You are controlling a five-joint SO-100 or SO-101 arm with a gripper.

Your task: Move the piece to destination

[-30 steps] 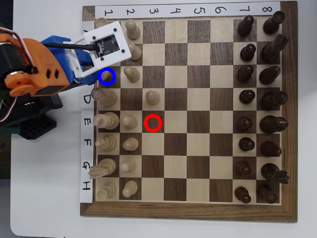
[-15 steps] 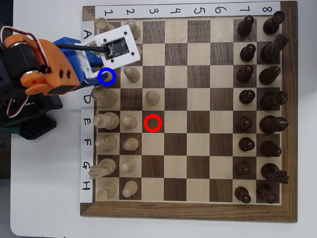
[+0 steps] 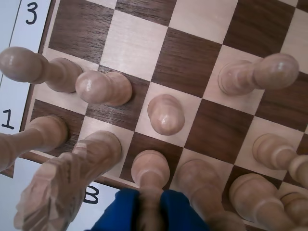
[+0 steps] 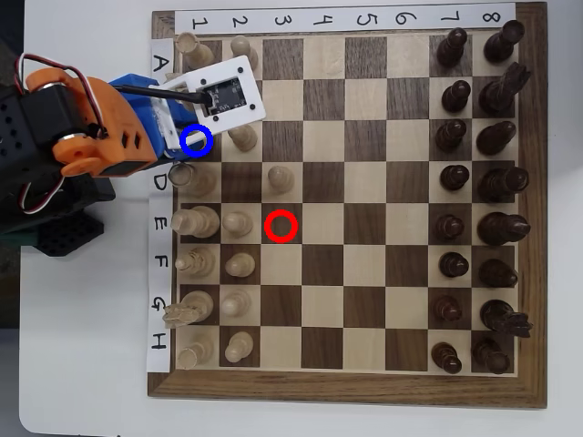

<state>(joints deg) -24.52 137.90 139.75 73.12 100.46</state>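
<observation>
The piece [image 3: 151,175] is sitting between the blue tool [image 3: 150,214] fingers at the wrist view's bottom edge; can't tell if they're clamping it. Overhead, the arm is hiding it at the blue-ringed square [image 4: 196,140]. Cream pawns [image 3: 165,113] are crowding close around.

A hobby or lab-style robotics bench, not a lived-in room. A plain white counter [image 4: 82,364] fills the overhead view, bare except for a wooden chessboard [image 4: 351,393] with hand-lettered paper label strips [image 4: 159,264] taped along its 12 and 9 o'clock edges. At 9 o'clock stands a small orange and blue 3D-printed arm [image 4: 86,146] with exposed wiring and a bare circuit board.
</observation>
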